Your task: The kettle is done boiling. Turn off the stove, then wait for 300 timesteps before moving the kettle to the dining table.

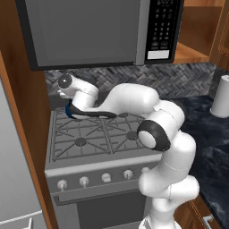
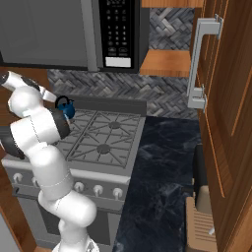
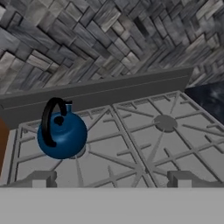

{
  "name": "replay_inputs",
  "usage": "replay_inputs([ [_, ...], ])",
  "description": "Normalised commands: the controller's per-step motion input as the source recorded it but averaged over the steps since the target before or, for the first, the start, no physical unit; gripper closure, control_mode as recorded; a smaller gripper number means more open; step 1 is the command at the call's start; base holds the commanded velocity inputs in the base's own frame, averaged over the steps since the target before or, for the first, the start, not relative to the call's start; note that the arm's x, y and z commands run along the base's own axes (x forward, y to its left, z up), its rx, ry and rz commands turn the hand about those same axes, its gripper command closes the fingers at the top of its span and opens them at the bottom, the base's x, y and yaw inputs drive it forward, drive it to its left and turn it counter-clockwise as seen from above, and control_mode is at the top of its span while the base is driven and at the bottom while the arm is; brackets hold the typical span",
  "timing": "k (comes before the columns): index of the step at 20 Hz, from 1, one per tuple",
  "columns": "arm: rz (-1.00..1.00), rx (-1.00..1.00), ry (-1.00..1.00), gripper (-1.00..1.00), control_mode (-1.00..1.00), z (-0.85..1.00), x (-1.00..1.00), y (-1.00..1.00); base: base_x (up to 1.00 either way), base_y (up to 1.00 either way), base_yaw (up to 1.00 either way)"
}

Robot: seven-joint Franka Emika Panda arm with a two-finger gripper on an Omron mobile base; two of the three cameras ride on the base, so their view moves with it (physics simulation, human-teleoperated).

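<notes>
The small dark-blue kettle point(image 3: 61, 133) with its black arched handle stands on the stove's back left burner. It also peeks out behind my arm point(image 1: 68, 110) and beside it point(image 2: 65, 109). The stove point(image 1: 96, 134) is a grey gas range with grey grates point(image 2: 101, 140) and a row of pale knobs point(image 1: 106, 177) along its front. My gripper point(image 3: 111, 179) hovers above the grates, in front of and to the right of the kettle, aimed at the back wall. Its fingertips point(image 3: 41, 178) stand wide apart with nothing between them. The dining table is out of view.
A grey microwave point(image 1: 89, 31) hangs low over the stove. A dark marbled counter point(image 2: 162, 162) runs to the stove's right, with a white cylinder point(image 1: 221, 96) at its back and a boxy object point(image 2: 199, 224) near its front. A tall wood cabinet point(image 2: 226, 98) flanks the right.
</notes>
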Motion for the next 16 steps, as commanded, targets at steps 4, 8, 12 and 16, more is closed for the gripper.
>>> replay_inputs([
  [4,0.00,0.00,-0.10,-1.00,-1.00,-0.18,0.08,0.17,0.00,0.00,0.00],
  [8,0.00,0.00,-0.11,-1.00,-1.00,-0.12,0.17,0.16,0.00,0.00,0.00],
  [12,0.00,0.00,-0.08,-1.00,-1.00,-0.11,0.21,0.14,0.00,0.00,0.00],
  [16,0.00,0.00,-0.04,-1.00,-1.00,-0.11,0.28,0.13,0.00,0.00,0.00],
])
